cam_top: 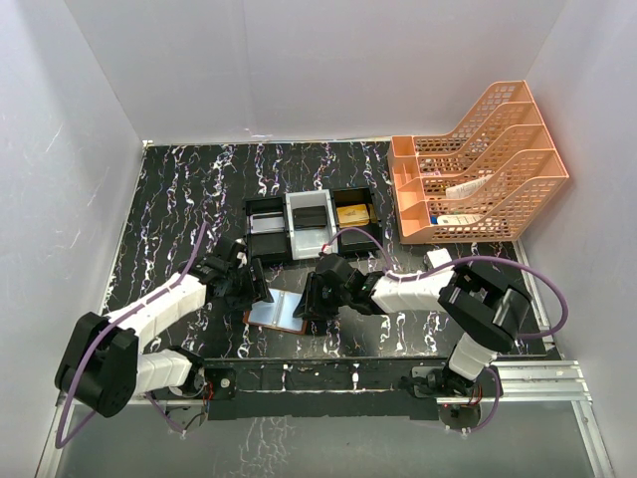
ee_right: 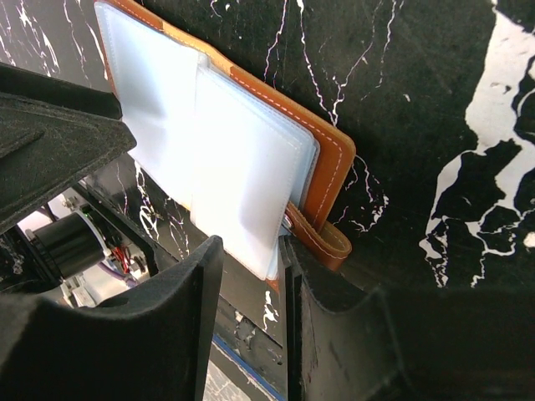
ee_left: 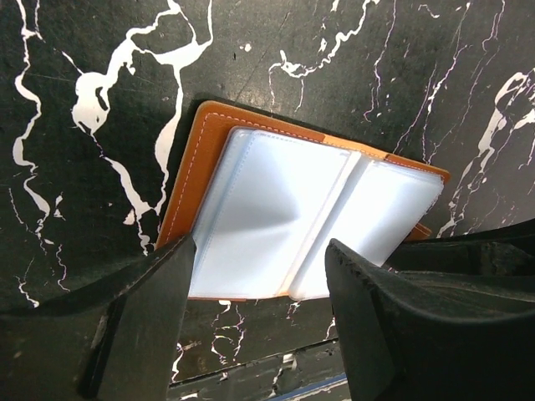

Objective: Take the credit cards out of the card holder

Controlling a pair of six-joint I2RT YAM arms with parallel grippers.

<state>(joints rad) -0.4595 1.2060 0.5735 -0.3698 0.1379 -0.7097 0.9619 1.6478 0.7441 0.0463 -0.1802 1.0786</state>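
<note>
The card holder (cam_top: pixel 277 312) lies spread open near the table's front edge, brown leather outside (ee_left: pixel 196 159) and pale grey-blue pockets up (ee_right: pixel 242 159). No credit cards can be told apart from the pockets. My left gripper (cam_top: pixel 256 290) is over the holder's left half, its jaws open wide (ee_left: pixel 261 246) with the holder's near edge showing between them. My right gripper (cam_top: pixel 310 301) is at the holder's right end beside the clasp tab (ee_right: pixel 322 242). Its jaws (ee_right: pixel 251 248) stand a narrow gap apart, and a corner of a pocket sheet reaches into that gap.
Behind the holder is a black-and-white compartment tray (cam_top: pixel 271 231) with a gold block (cam_top: pixel 353 214). An orange file rack (cam_top: pixel 483 159) fills the back right. A small white box (cam_top: pixel 438 259) sits by the right arm. The metal front rail (cam_top: pixel 537 376) lies close.
</note>
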